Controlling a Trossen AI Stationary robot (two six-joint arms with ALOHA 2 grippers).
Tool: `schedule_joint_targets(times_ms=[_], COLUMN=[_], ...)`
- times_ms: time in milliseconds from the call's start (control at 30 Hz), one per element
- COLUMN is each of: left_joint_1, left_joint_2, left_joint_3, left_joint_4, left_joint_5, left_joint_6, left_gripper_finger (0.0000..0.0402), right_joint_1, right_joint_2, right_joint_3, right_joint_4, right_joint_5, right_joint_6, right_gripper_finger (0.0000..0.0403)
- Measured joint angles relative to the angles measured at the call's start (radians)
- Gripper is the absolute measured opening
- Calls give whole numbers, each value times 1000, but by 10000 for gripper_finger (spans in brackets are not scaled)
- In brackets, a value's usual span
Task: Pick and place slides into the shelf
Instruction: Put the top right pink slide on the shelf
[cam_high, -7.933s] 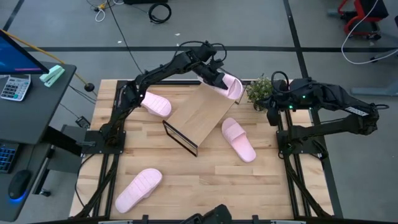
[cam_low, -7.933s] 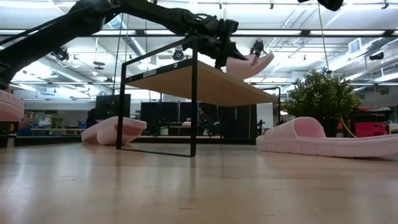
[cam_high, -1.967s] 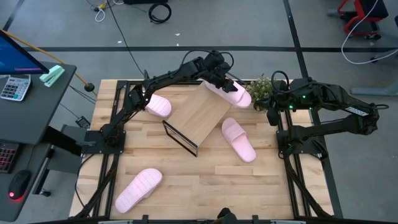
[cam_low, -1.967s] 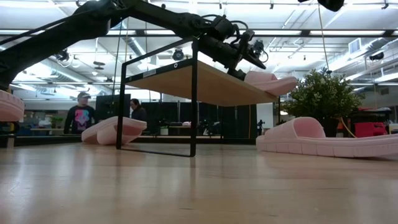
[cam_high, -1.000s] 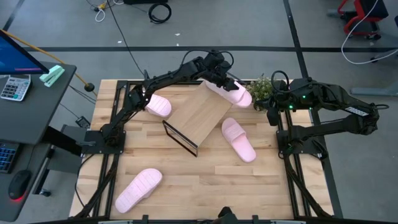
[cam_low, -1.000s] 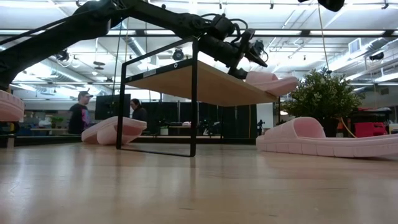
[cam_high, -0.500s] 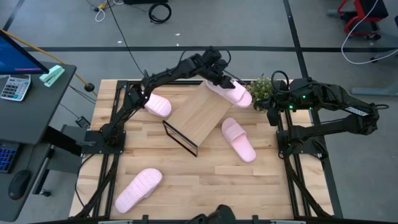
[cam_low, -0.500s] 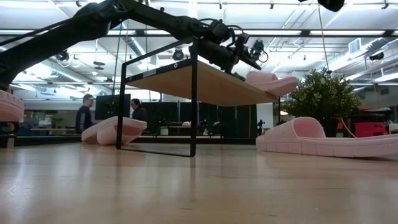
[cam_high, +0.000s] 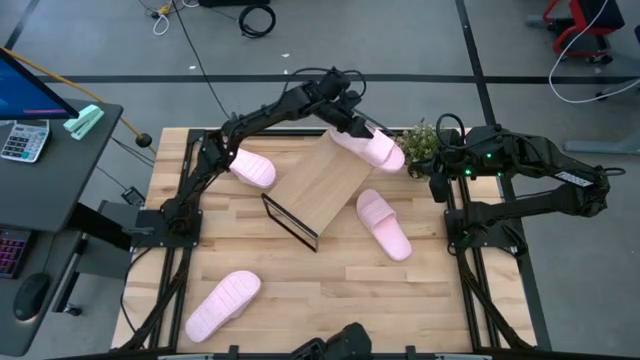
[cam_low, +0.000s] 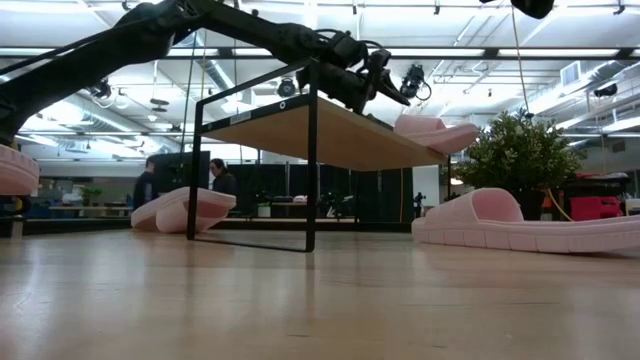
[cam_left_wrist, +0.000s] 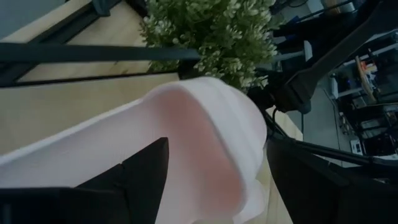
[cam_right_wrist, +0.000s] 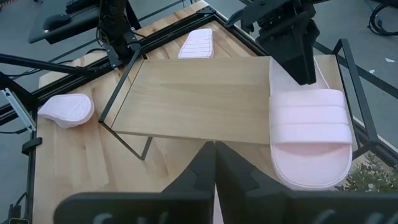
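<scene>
The shelf (cam_high: 318, 188) stands askew mid-table, a wood board on a black wire frame. One pale pink slide (cam_high: 372, 148) lies sole-down on the board's far right end (cam_right_wrist: 273, 93), its toe sticking out past the edge toward the plant. My left gripper (cam_high: 350, 120) hovers open just over the slide's heel; in the left wrist view its fingers (cam_left_wrist: 146, 171) flank the slide (cam_left_wrist: 205, 137). In the low view it (cam_low: 392, 88) is clear of the slide (cam_low: 435, 130). My right gripper (cam_right_wrist: 214, 146) waits shut at the table's right edge.
Three more slides lie on the table: at the far left (cam_high: 250, 168), right of the shelf (cam_high: 384, 224) and at the near left (cam_high: 222, 303). A small potted plant (cam_high: 418, 143) stands just beyond the placed slide. Two people (cam_low: 150, 185) stand in the room behind.
My left gripper has let go of the slide. The slide has stayed where it was on the shelf's far right end.
</scene>
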Motion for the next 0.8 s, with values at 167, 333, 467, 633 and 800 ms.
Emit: schedule_joint_targets(times_ms=[167,333,467,633,800], left_joint_1=[7,21,27,17,-30], left_joint_2=[-16,-54,-101,-174,-256], left_joint_3=[0,0,0,0,0], left_joint_4=[-8,-51,-145,-299,-426], left_joint_5=[3,-10,-23,-31,-68], left_joint_6=[7,41,81,134,181], left_gripper_finger=[277,277,277,277,275], right_joint_1=[0,0,0,0,0], right_joint_2=[0,0,0,0,0], right_joint_3=[0,0,0,0,0], right_joint_4=[0,0,1,3,3], right_joint_5=[0,0,1,2,2], right_joint_6=[3,3,10,12,11], right_gripper_finger=[15,12,14,15,16])
